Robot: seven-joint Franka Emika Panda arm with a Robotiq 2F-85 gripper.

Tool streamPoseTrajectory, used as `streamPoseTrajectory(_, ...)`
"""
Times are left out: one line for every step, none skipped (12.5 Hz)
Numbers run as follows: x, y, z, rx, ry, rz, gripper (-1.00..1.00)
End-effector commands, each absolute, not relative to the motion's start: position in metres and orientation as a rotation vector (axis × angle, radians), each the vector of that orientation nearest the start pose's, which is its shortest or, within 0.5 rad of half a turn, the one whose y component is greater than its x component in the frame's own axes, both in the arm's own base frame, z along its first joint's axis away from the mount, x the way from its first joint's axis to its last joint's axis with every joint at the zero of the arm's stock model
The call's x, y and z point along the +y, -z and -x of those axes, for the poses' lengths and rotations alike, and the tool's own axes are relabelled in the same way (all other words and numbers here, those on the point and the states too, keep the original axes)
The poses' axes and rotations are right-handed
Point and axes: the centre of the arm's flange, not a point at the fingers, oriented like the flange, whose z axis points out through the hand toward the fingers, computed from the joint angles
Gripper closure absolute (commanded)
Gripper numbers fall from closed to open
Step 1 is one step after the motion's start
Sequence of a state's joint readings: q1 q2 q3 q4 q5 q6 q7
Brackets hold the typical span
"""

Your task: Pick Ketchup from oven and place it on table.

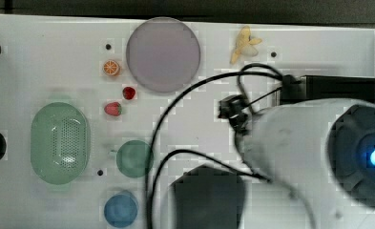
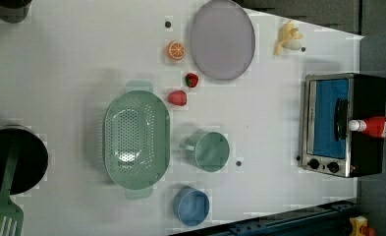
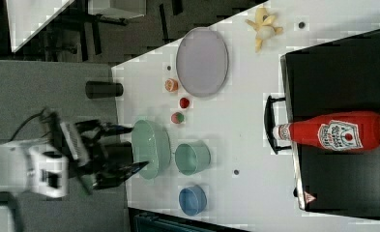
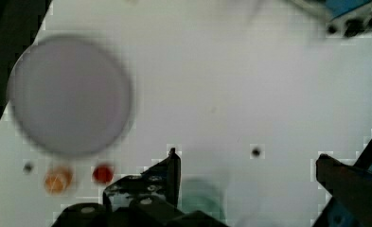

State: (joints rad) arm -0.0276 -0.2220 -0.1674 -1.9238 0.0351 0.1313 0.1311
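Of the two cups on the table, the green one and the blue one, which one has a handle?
The green cup, beside the colander; a small handle sticks out of its side. The blue cup has none.

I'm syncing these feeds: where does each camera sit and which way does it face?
Top view: overhead, looking down; the arm covers the oven.
Left view: high, looking down at the table; ketchup lies on the oven.
Right view: high, angled; open claw at the right view's left.
Wrist view: looks down past the fingers.
All share the purple plate.
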Motion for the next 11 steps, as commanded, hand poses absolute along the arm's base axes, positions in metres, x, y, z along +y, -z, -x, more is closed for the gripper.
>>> streamPoseTrajectory(-0.195,-0.555,-0.471,1.887,-0.082,2.419,-1.00)
streamPoseTrajectory(-0.228,-0.540,-0.469,1.966,-0.076,2.359,-1.00)
streamPoseTrajectory(-0.250,-0.529,-0.468,2.019,-0.062,2.319,-1.00)
streamPoseTrajectory(-0.272,-0.518,-0.466,2.070,-0.036,2.280,-1.00)
streamPoseTrajectory(-0.304,-0.504,-0.466,2.140,0.043,2.226,-1.00)
streamPoseTrajectory(-0.325,-0.494,-0.467,2.185,0.114,2.193,-1.00)
streamPoseTrajectory(-0.341,-0.486,-0.467,2.220,0.164,2.171,-1.00)
streamPoseTrajectory(-0.357,-0.474,-0.465,2.263,0.195,2.151,-1.00)
streamPoseTrajectory(-0.368,-0.464,-0.462,2.298,0.182,2.142,-1.00)
streamPoseTrajectory(-0.376,-0.454,-0.459,2.326,0.162,2.138,-1.00)
streamPoseTrajectory(-0.384,-0.448,-0.456,2.354,0.152,2.129,-1.00)
